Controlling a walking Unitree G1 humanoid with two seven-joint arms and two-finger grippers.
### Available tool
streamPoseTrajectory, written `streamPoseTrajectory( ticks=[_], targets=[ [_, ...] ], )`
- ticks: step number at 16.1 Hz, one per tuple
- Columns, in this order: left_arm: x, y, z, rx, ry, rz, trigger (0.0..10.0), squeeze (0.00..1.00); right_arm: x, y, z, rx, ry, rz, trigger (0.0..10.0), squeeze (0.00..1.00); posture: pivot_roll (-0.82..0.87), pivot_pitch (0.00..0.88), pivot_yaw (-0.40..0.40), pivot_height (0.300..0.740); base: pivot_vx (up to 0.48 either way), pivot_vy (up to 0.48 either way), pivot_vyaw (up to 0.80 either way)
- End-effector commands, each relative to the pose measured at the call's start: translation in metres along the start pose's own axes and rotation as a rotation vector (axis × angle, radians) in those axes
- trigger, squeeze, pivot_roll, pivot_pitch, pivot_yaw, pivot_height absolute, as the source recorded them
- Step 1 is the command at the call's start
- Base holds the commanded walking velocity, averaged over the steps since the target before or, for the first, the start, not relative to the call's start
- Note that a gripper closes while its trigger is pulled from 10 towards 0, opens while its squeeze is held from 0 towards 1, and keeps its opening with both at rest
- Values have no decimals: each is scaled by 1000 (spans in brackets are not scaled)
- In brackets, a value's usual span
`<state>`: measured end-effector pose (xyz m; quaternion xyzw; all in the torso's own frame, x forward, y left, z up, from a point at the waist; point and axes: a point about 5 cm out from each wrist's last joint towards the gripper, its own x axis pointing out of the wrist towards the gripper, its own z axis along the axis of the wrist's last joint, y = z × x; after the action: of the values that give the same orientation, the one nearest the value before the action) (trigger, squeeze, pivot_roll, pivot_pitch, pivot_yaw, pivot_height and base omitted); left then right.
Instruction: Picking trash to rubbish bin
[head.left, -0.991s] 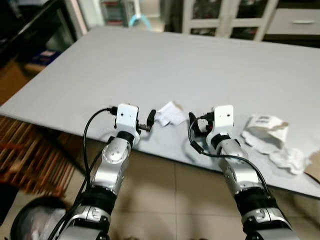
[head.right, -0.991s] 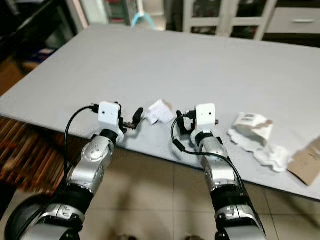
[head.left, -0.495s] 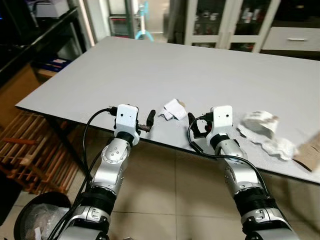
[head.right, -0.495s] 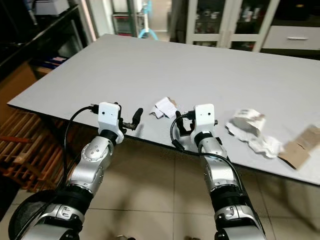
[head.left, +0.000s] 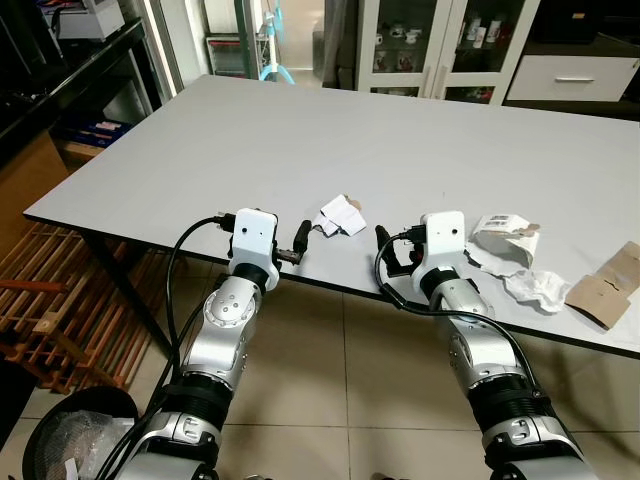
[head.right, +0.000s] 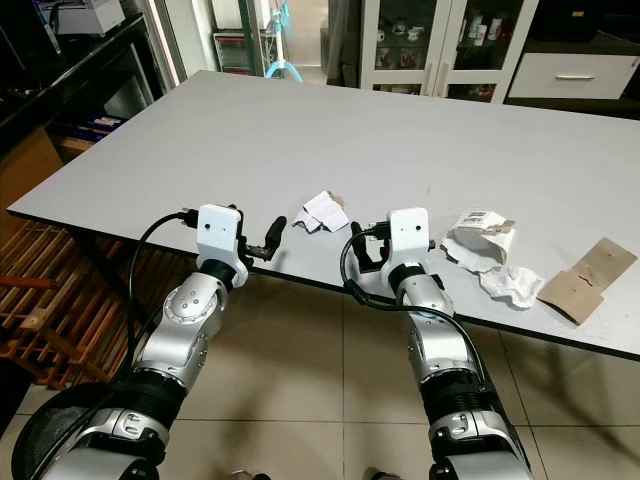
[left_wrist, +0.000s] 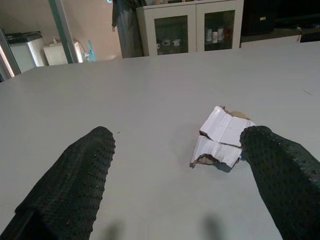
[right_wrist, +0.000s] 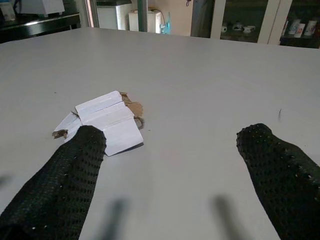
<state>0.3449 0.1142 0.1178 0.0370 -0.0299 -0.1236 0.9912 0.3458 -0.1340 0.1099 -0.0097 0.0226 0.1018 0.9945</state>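
Observation:
A torn piece of white cardboard lies near the front edge of the grey table. My left gripper hovers at that edge, just left of the piece, open and empty. In the left wrist view the piece lies ahead, beside one black finger. My right gripper hangs at the edge just right of the piece, also open and empty; its wrist view has the piece past one finger. Crumpled white paper lies further right.
A second crumpled wad and a brown cardboard scrap lie at the table's right front. A black bin with a plastic liner stands on the tiled floor at lower left. A wooden slatted rack sits under the table's left side.
The whole picture has shifted: the camera now takes in more of the table, and the brown cardboard scrap now shows more fully. Both grippers hold the same open pose.

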Motion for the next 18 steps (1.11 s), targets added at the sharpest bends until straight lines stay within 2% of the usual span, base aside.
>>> streamPoseTrajectory(
  ticks=[1,18],
  targets=[
    [0,1,0,10,3,6,10000,0,0,2,2,-2,-3,16,10000,0,-57,61,49,740,0,0,0],
    [0,0,1,13,1,2,10000,0,0,4,3,0,-1,23,10000,0,-56,62,49,740,0,0,0]
  ],
)
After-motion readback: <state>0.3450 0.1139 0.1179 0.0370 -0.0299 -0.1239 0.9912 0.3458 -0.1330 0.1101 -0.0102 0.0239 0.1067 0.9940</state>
